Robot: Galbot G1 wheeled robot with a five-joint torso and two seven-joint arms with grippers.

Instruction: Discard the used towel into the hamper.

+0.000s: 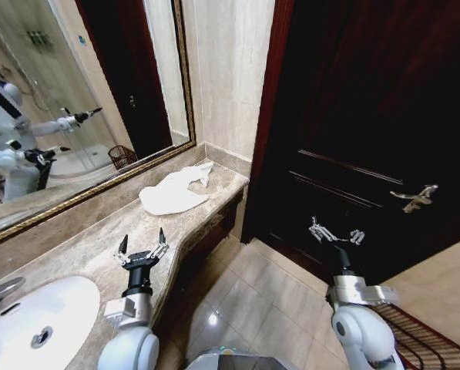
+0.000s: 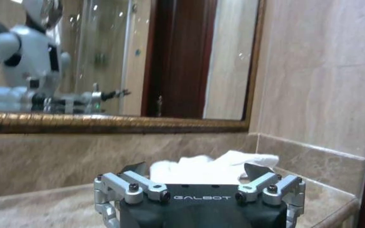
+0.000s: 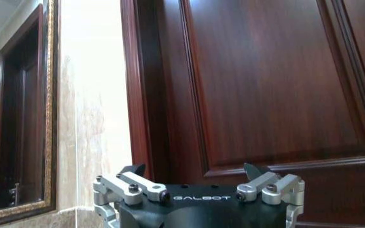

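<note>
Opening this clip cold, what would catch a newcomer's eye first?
Probably the crumpled white towel lying on the marble counter near its far end, under the gold-framed mirror. The left gripper hovers open over the counter short of it, while the right gripper hangs open before the dark wooden door.

- The counter (image 1: 99,239) is polished beige-brown marble, smooth and glossy.
- The towel (image 1: 172,193) is soft white cloth, matt and rumpled.
- The door (image 1: 368,116) is dark red-brown wood with a glossy varnish.
- The left claw (image 1: 142,247) and right claw (image 1: 336,233) have brushed silver metal links and matt black tips.
- The basin (image 1: 37,320) is glossy white ceramic.
- The floor (image 1: 268,301) is shiny beige tile.
</note>
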